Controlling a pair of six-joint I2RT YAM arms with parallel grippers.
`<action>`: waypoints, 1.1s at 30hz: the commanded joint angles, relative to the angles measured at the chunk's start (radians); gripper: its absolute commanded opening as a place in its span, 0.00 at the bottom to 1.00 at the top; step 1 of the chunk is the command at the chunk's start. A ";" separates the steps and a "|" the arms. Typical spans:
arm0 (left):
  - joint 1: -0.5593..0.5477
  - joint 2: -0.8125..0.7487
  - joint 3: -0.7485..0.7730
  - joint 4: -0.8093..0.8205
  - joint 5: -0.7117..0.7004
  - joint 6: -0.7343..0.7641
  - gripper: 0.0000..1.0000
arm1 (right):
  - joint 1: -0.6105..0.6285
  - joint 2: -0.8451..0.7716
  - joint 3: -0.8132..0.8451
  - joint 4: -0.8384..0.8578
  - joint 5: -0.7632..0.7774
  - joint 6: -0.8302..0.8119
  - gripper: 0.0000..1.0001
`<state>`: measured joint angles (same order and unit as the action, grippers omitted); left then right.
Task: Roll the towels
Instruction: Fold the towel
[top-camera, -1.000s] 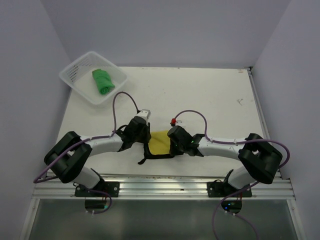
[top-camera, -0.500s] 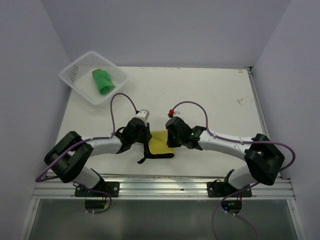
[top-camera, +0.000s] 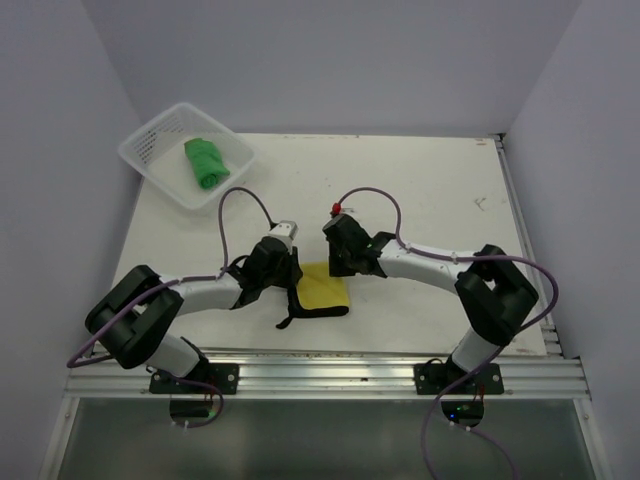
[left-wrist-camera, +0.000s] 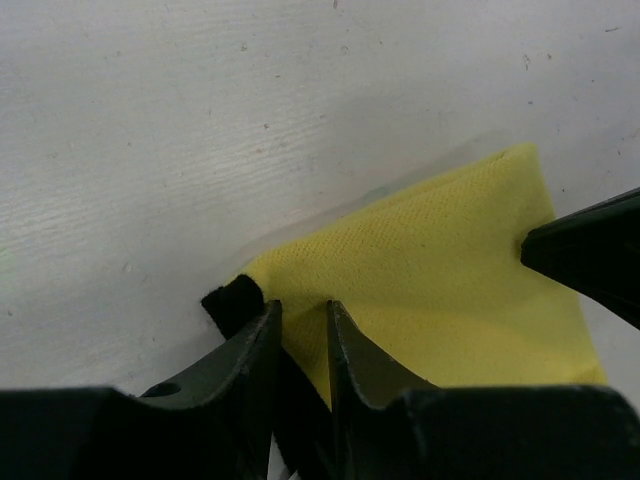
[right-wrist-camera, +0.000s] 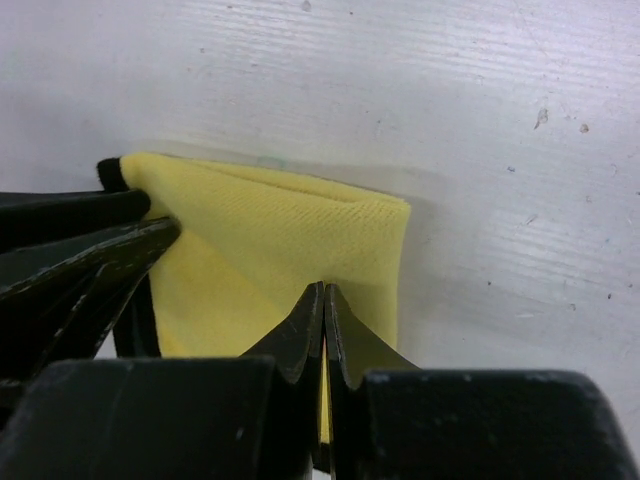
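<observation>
The left jaws clamp the squarish yellow towel (top-camera: 322, 288), folded edge facing the far wall (top-camera: 330, 60).

Top view: we read no text, number or brand anywhere.
Left wrist view: we read nothing.
Right wrist view: we read nothing.

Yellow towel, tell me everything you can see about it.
The yellow towel is a soft, finely woven cloth with a black reverse. It is folded, yellow face up, with black showing along its left and near edges. It lies on the white table between the arms. The left gripper pinches one far corner and the right gripper is shut above the towel.
</observation>
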<state>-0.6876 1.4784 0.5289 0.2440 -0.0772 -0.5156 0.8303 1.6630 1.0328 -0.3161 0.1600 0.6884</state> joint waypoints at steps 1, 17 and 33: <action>0.002 -0.020 -0.018 -0.031 0.010 -0.009 0.29 | -0.022 0.030 0.042 0.008 -0.005 -0.018 0.00; 0.002 -0.055 -0.047 -0.041 0.022 -0.020 0.30 | -0.065 0.100 0.067 0.037 -0.077 -0.082 0.07; 0.000 -0.150 0.132 -0.189 0.019 0.000 0.42 | -0.066 -0.267 -0.051 -0.048 -0.122 -0.037 0.20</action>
<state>-0.6876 1.3666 0.5766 0.0853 -0.0563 -0.5308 0.7692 1.4338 1.0618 -0.3660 0.0776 0.6048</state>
